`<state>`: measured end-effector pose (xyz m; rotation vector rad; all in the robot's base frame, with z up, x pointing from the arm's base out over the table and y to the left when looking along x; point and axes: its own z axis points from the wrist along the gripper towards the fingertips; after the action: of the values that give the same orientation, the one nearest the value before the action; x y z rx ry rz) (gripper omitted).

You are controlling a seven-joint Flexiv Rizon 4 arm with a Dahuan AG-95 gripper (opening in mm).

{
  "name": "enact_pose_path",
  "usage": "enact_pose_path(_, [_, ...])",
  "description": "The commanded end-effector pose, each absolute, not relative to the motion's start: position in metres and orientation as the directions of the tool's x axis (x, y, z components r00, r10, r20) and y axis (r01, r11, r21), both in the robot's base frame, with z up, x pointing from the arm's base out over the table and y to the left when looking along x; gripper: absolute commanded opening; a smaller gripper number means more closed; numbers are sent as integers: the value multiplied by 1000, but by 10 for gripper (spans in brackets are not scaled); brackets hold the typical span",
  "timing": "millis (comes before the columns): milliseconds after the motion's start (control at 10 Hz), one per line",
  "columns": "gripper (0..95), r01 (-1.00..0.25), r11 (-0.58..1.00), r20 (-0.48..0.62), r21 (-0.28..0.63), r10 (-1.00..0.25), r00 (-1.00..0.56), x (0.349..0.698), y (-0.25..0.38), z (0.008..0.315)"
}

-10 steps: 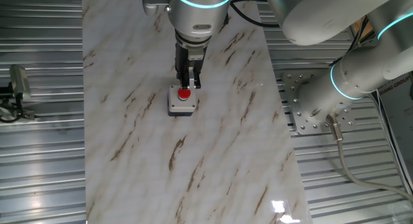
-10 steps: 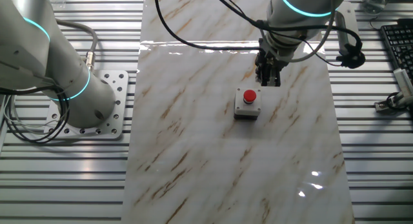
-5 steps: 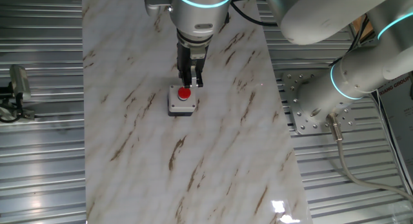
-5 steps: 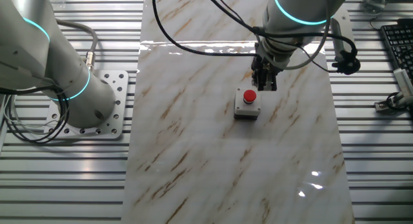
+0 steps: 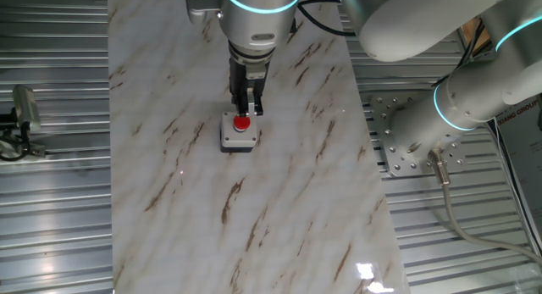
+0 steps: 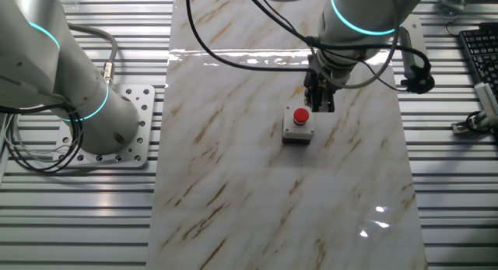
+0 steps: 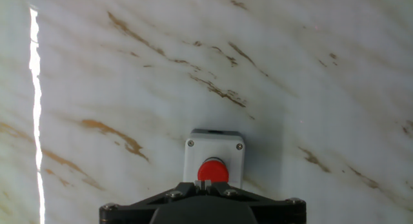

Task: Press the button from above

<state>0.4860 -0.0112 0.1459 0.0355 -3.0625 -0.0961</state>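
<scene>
The button (image 5: pixel 242 122) is a small round red cap on a square light-grey box, standing on the marbled tabletop (image 5: pixel 203 209). It also shows in the other fixed view (image 6: pixel 300 116) and in the hand view (image 7: pixel 212 170), low at the centre. My gripper (image 5: pixel 246 110) points straight down. Its fingertips hang just above the far edge of the red cap, a little beyond it in the other fixed view (image 6: pixel 320 105). In the hand view the two fingertips (image 7: pixel 205 183) are pressed together with no gap and hold nothing. They cover the near edge of the cap.
My own arm's base stands on a perforated metal plate (image 5: pixel 406 141) beside the marbled sheet. A keyboard (image 6: pixel 478 48) and a small clamp lie on the ribbed metal bench at the right. Cables (image 6: pixel 233 44) hang over the back of the sheet.
The gripper has barely moved. The button has not moved.
</scene>
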Motion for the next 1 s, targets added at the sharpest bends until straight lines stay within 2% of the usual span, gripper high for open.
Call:
enact_pose_path(100, [0,-21,998,71,63,-26,-997,487,-12,141])
enact_pose_path(1000, [0,-30,998,57,63,-33,-998,484,-14,120])
